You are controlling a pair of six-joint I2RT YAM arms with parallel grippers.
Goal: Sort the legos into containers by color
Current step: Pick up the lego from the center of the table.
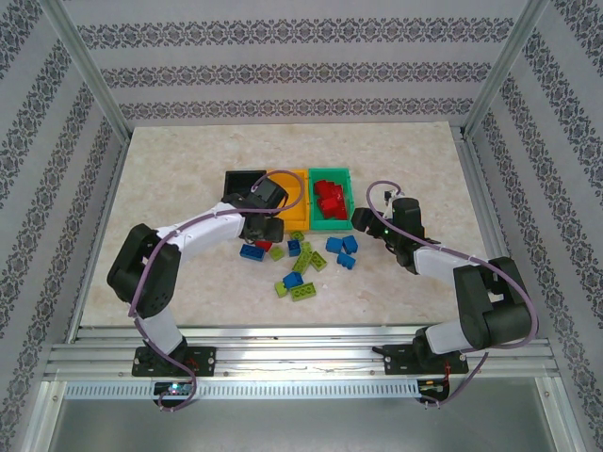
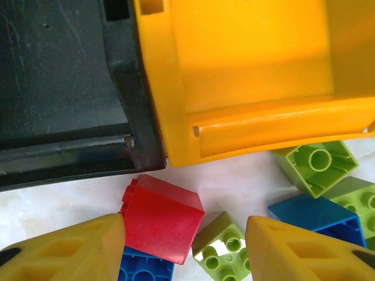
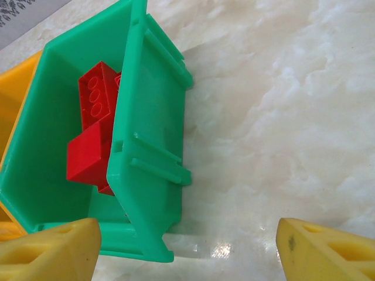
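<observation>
Three containers stand in a row: a black bin, an orange-yellow bin and a green bin holding red legos. Blue and lime legos lie scattered in front of them. My left gripper hangs low over the near corners of the black bin and orange-yellow bin. It is open around a red brick and a lime brick; the left finger is at the red brick's edge. My right gripper is open beside the green bin.
A blue brick and two lime bricks lie right of the left gripper; another blue brick sits under the red one. Bare marble table stretches left, right and behind the bins. Patterned walls and metal posts enclose it.
</observation>
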